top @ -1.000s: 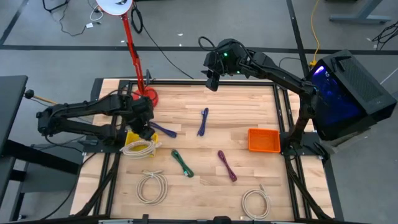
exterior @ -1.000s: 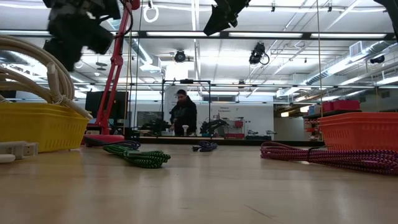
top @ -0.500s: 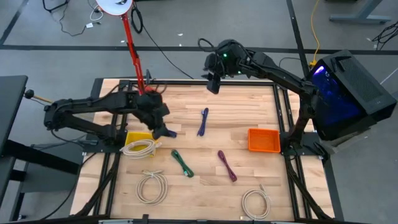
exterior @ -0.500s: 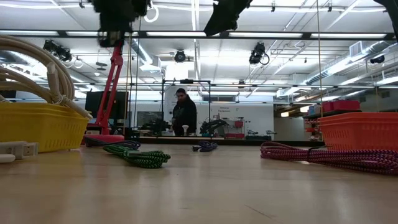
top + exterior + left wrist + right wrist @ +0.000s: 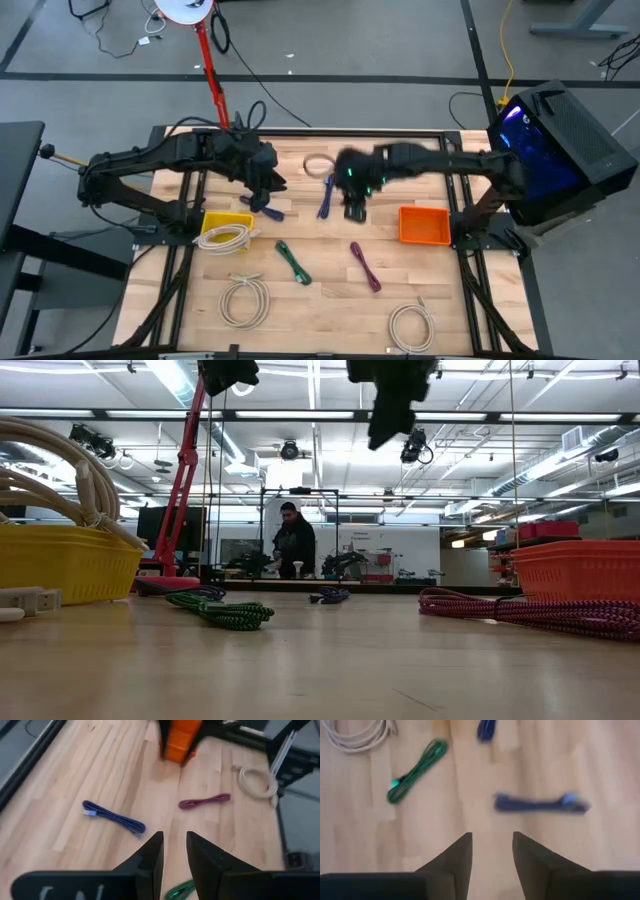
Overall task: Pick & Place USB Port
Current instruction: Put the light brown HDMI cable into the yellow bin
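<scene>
Several bundled USB cables lie flat on the wooden table: a blue one (image 5: 327, 195), a dark blue one (image 5: 262, 208), a green one (image 5: 293, 262) and a magenta one (image 5: 365, 266). My left gripper (image 5: 266, 185) hangs open in the air above the dark blue cable, and its wrist view shows the blue cable (image 5: 114, 817) beyond its fingers (image 5: 172, 852). My right gripper (image 5: 355, 203) hangs open just right of the blue cable. The right wrist view looks down on a blue cable (image 5: 540, 803) and the green cable (image 5: 415, 770). In the low view both grippers (image 5: 228, 372) (image 5: 395, 400) are high above the table.
An orange basket (image 5: 424, 224) sits near the right edge. A yellow basket (image 5: 225, 222) at the left holds a white cable (image 5: 225, 238). Two more white coils (image 5: 245, 298) (image 5: 411, 325) lie near the front edge. A red lamp stand (image 5: 215, 80) rises at the far left. A person (image 5: 295, 540) stands in the room behind.
My left gripper has risen from the yellow basket and moved toward the table's far side and right. My right arm has swung from above the far edge down toward the table's middle, beside the blue cable. The cables have stayed where they were.
</scene>
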You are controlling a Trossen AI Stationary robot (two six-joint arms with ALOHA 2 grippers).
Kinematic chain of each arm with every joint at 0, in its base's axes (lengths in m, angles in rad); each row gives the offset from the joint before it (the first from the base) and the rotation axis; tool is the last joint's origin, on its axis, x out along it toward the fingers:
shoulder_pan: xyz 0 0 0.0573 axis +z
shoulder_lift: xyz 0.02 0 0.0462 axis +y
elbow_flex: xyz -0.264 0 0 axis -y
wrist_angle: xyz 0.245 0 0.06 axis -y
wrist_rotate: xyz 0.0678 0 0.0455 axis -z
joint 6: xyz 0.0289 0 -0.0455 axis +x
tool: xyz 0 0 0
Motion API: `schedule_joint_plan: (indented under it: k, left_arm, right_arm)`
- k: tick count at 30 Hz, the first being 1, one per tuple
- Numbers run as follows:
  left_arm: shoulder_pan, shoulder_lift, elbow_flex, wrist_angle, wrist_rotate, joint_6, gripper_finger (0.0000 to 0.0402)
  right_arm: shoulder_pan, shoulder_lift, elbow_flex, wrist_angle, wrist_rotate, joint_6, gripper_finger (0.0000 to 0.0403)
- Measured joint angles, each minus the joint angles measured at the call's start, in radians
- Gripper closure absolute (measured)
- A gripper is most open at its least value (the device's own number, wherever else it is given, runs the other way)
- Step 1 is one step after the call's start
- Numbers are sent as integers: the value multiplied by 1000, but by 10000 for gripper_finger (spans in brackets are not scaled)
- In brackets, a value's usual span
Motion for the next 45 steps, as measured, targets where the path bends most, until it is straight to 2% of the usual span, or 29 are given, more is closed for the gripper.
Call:
schedule_joint_plan:
  k: [4, 7, 11, 18, 22, 28, 35, 39, 45]
  left_arm:
    - [-1, 0, 2, -4, 2, 57, 314]
    - [-2, 0, 2, -3, 3, 98, 314]
    - [-2, 0, 2, 9, 3, 131, 314]
    - [-3, 0, 2, 61, 11, 80, 314]
    - [-3, 0, 2, 124, 16, 31, 314]
    - [-3, 3, 3, 184, 2, 29, 314]
    - [-3, 3, 3, 206, -52, 14, 314]
    - [-3, 3, 3, 206, -61, -5, 314]
    - [-3, 3, 3, 207, -60, -27, 314]
  right_arm:
    - [85, -72, -133, 102, 8, 276, 262]
    - [174, -118, -204, 139, 65, 443, 262]
    - [278, -151, -264, 135, 70, 550, 262]
    - [424, -164, -426, 124, 16, 552, 288]
    - [521, -234, -535, 220, -5, 555, 298]
    - [652, -323, -649, 237, -70, 564, 301]
    - [770, -327, -744, 365, -116, 605, 300]
    - [800, -322, -807, 508, -149, 651, 288]
    - [836, -299, -899, 608, -167, 666, 263]
